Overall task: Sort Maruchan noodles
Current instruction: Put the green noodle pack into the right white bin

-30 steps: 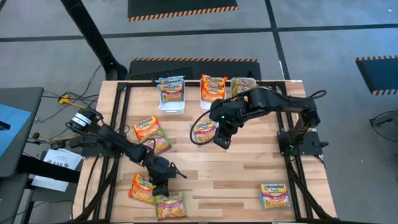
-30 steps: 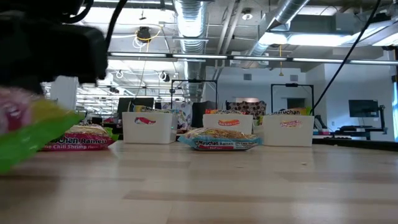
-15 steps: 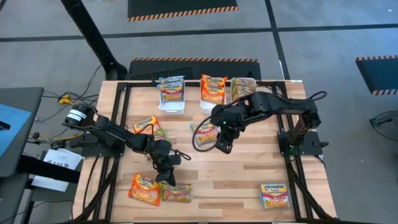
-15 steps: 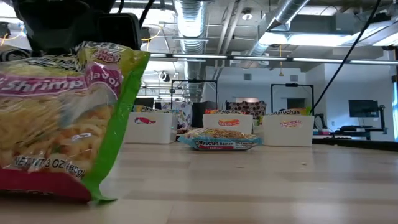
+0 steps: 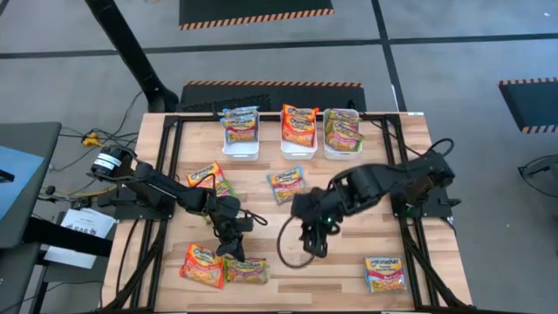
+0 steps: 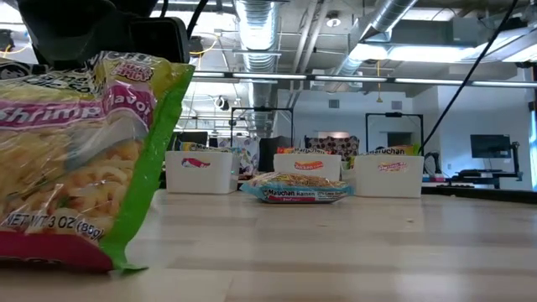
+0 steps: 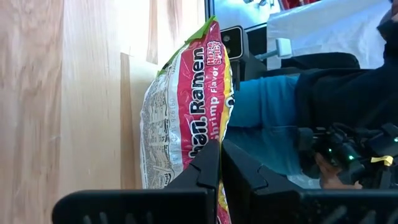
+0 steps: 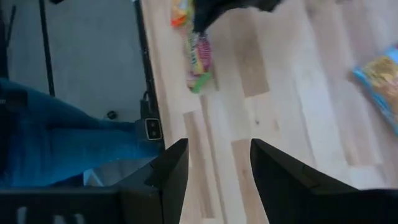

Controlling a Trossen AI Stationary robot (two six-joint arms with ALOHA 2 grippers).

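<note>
- While I watch from above, my left gripper sits near the front-left of the desk, its fingers pinched together on a green-edged shrimp packet.
- From the left wrist view that packet stands on edge, clamped at its rim between the dark fingers; the low view shows it upright and close to the lens.
- My right gripper hovers over bare wood at mid-desk, fingers apart with nothing between them.
- An orange packet lies just beside the green-edged one at the front-left.
- Two more packets lie at the left, partly under the left arm.
- A blue-edged packet lies flat just before the bins, and another rests at the front-right corner.
- Three white bins line the far edge, each with packets standing in it.
</note>
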